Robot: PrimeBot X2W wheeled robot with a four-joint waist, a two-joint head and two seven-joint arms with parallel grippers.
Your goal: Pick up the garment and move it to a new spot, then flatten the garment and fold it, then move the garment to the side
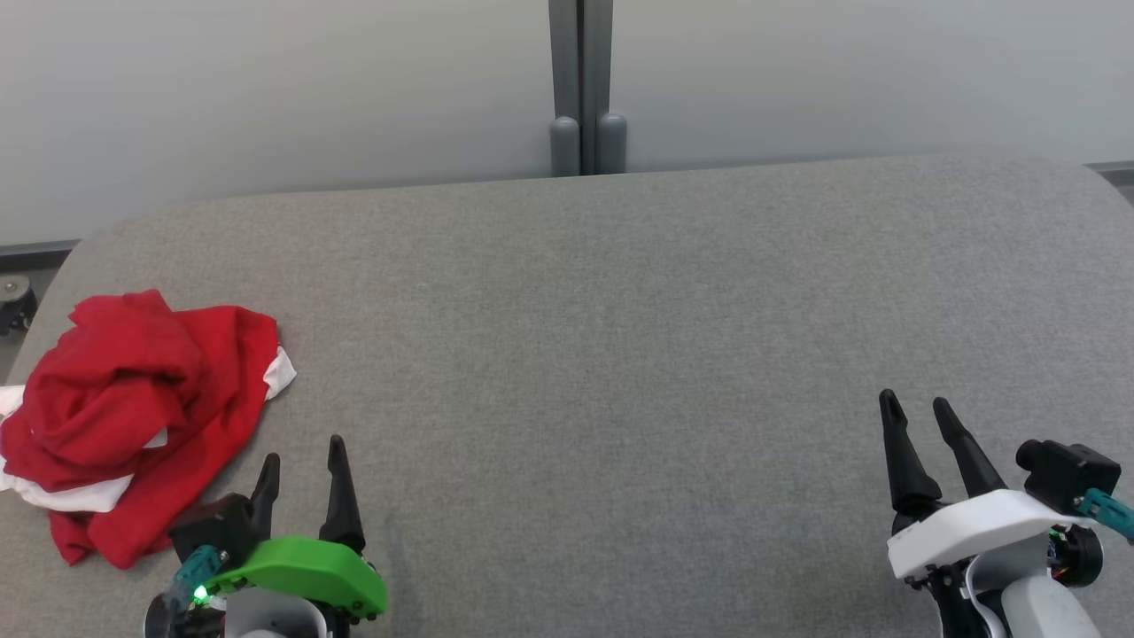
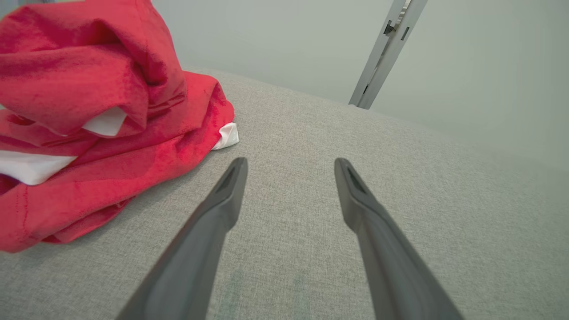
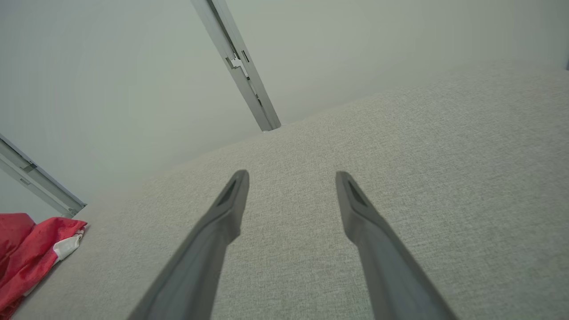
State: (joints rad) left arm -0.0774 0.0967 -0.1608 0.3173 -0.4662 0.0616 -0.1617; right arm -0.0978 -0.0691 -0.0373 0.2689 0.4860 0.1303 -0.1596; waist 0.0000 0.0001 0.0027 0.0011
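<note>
A crumpled red garment (image 1: 133,416) with white trim lies bunched at the left end of the grey padded table (image 1: 620,337). My left gripper (image 1: 301,452), with the green housing, stands open just right of the heap's near edge, apart from it, nothing between its fingers. In the left wrist view the garment (image 2: 89,120) rises in folds to the left of the open gripper (image 2: 290,165). My right gripper (image 1: 917,403), white-bodied, stands open and empty near the table's right front. The right wrist view shows that gripper (image 3: 291,178) over bare cloth, with the garment (image 3: 31,249) at the far lower left.
A pale wall with a grey vertical post (image 1: 580,89) stands behind the table's far edge. The table's rounded left corner (image 1: 62,266) lies close behind the garment, with a small caster (image 1: 13,297) on the floor beyond it.
</note>
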